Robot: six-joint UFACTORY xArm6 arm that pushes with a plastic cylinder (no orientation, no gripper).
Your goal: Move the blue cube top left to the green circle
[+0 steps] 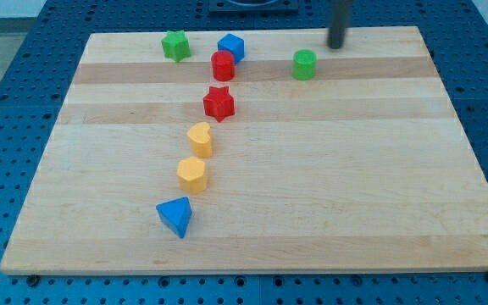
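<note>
The blue cube [231, 47] sits near the view's top, turned at an angle and touching the red cylinder [222, 65] just below it. The green circle [304, 64] stands to its right, well apart. My tip [336, 46] is at the view's top right, just above and to the right of the green circle, far from the blue cube.
A green star [174, 45] lies left of the blue cube. A red star [219, 102], two yellow blocks [199, 138] [191, 174] and a blue triangle [176, 216] run down toward the view's bottom left on the wooden board [354, 186].
</note>
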